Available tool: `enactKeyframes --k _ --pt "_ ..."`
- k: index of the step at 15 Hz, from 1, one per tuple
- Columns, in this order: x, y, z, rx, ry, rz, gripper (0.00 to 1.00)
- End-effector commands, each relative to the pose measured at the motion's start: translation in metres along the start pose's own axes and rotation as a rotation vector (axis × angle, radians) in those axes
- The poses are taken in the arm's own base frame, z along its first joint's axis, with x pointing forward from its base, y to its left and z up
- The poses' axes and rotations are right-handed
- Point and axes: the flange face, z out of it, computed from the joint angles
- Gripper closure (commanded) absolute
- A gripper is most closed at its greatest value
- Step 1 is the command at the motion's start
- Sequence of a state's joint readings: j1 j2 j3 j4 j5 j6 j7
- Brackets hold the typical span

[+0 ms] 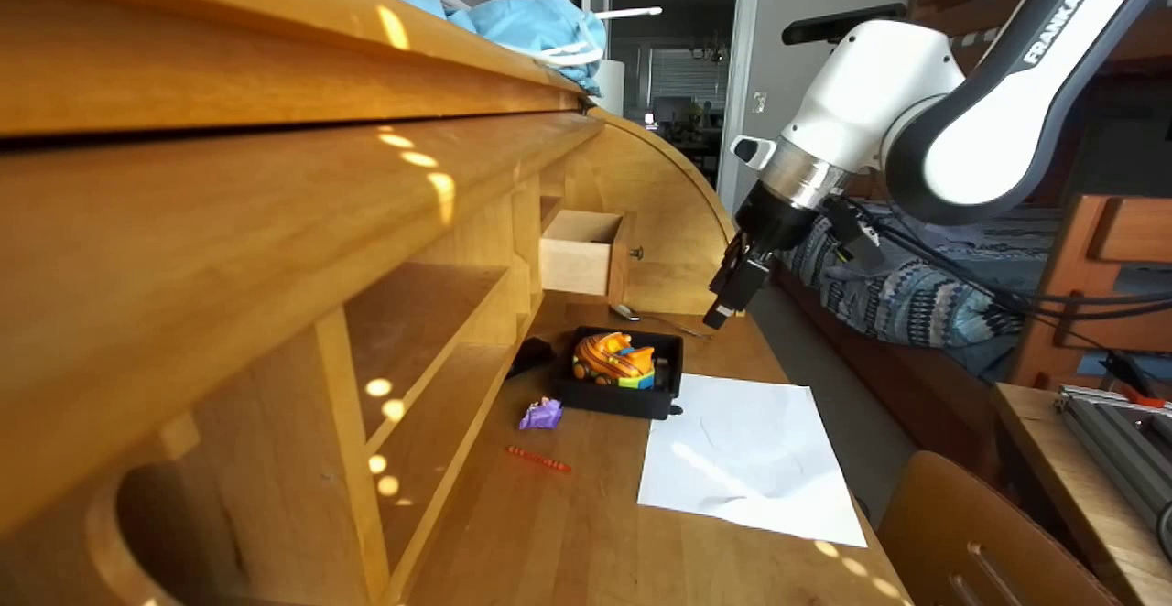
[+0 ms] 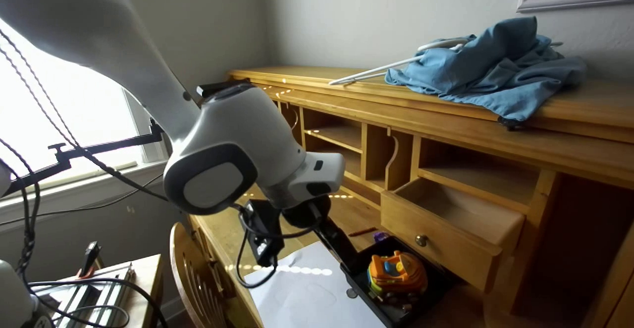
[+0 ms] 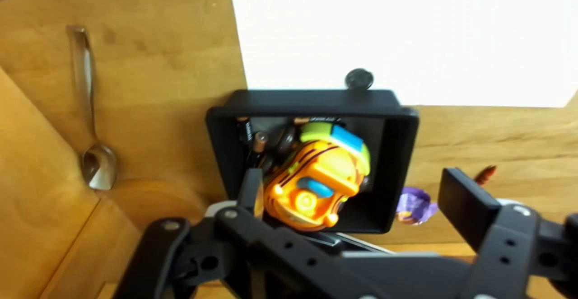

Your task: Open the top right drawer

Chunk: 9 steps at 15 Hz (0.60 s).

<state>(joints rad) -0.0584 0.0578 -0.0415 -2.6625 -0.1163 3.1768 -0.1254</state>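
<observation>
The top right drawer point(image 1: 577, 254) of light wood stands pulled out of the desk's cubby unit. It also shows in an exterior view point(image 2: 450, 251), with its hollow inside visible from above. Its round metal knob point(image 1: 636, 254) sits on the plain front and shows there as well point(image 2: 421, 240). My gripper point(image 3: 359, 193) is open in the wrist view, its fingers wide apart with nothing between them. In an exterior view the gripper point(image 1: 728, 295) hangs in front of the drawer, apart from the knob and pointing down. The drawer does not clearly show in the wrist view.
A black tray point(image 3: 402, 168) holding an orange toy car point(image 3: 316, 181) and batteries lies below the gripper. A spoon point(image 3: 99, 168), white paper point(image 1: 751, 459), a purple wrapper point(image 1: 542, 414) and a red crayon point(image 1: 538, 459) lie on the desk. The curved side panel point(image 1: 673, 221) stands beyond the drawer.
</observation>
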Motion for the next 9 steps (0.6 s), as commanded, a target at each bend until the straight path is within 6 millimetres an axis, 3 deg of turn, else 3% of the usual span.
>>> enactKeyframes --k 1,5,9 --pt "-0.007 -0.021 -0.043 0.04 -0.13 0.067 0.0" --pt "0.002 -0.011 -0.08 0.006 -0.201 0.247 0.0" --pt "0.003 -0.017 -0.101 0.059 -0.28 0.336 0.0"
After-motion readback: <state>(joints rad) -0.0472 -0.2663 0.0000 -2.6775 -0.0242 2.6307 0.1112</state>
